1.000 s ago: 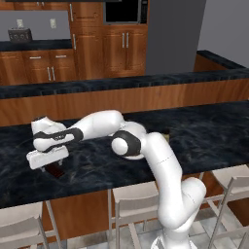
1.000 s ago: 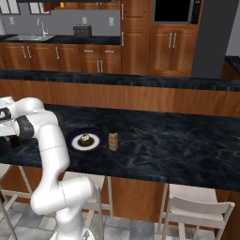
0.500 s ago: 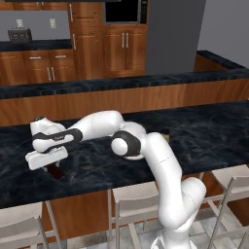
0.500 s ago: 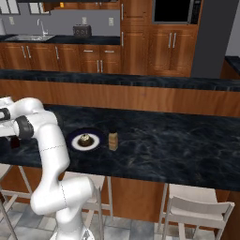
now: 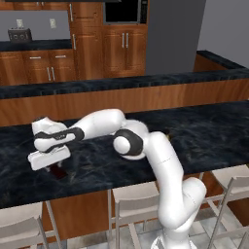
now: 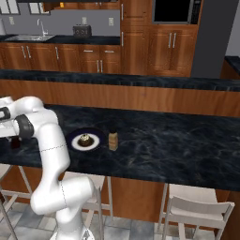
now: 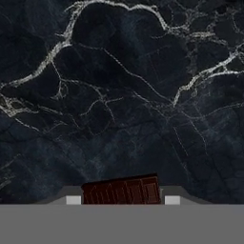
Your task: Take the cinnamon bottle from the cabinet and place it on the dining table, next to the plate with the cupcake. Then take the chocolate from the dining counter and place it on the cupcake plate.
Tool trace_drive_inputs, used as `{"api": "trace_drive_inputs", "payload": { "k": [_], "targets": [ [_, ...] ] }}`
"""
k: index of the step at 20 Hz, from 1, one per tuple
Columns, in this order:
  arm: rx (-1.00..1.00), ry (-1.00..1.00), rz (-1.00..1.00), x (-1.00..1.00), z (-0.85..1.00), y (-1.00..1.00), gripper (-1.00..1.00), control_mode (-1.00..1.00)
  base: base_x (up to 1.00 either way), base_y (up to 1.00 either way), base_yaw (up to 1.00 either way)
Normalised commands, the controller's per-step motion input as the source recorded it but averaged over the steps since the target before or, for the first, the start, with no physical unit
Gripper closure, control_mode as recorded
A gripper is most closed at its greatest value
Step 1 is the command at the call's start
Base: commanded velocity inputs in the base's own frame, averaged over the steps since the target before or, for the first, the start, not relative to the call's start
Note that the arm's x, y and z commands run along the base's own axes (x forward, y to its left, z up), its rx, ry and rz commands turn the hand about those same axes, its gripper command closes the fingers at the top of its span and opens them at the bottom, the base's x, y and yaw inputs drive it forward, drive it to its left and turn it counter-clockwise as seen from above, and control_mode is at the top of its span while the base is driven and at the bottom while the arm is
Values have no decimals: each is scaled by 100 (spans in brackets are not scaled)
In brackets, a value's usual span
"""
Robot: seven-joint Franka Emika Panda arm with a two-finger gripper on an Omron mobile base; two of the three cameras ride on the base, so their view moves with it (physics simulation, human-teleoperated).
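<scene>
Chocolate (image 7: 121, 190) sits between your jaws in the hand view, a dark reddish-brown bar with a fingertip (image 7: 74, 199) pressed at each of its long sides, so you have the jaws narrowed onto it. In the left base view your gripper (image 5: 51, 165) is low over the black marbled desk (image 5: 204, 131), far out to the arm's left, with the bar's corner peeking out beneath the hand close to the desk's near edge. Ahead of the bar the hand view gives you bare veined stone. From the right base view, the plate (image 6: 74, 139) with the cupcake (image 6: 84, 139) lies well apart from the hand, about midway between the near and far edges, and the cinnamon bottle (image 6: 113, 140) stands upright just beside the plate's right rim. Right of the bottle the desk runs open toward its far end.
</scene>
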Motion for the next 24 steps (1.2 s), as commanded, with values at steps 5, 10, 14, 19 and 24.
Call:
{"api": "trace_drive_inputs", "payload": {
  "k": [5,10,14,19,24],
  "targets": [
    [0,0,0,-13,30,-26,100,-100,0,0,0],
    [0,0,0,-13,38,-28,100,-100,0,0,0],
    [0,0,0,-17,22,-39,100,-100,0,0,0],
    [0,-9,0,-15,2,-56,100,-100,0,0,0],
    [0,-15,0,-4,2,-56,100,-100,0,0,0]
  ]
}}
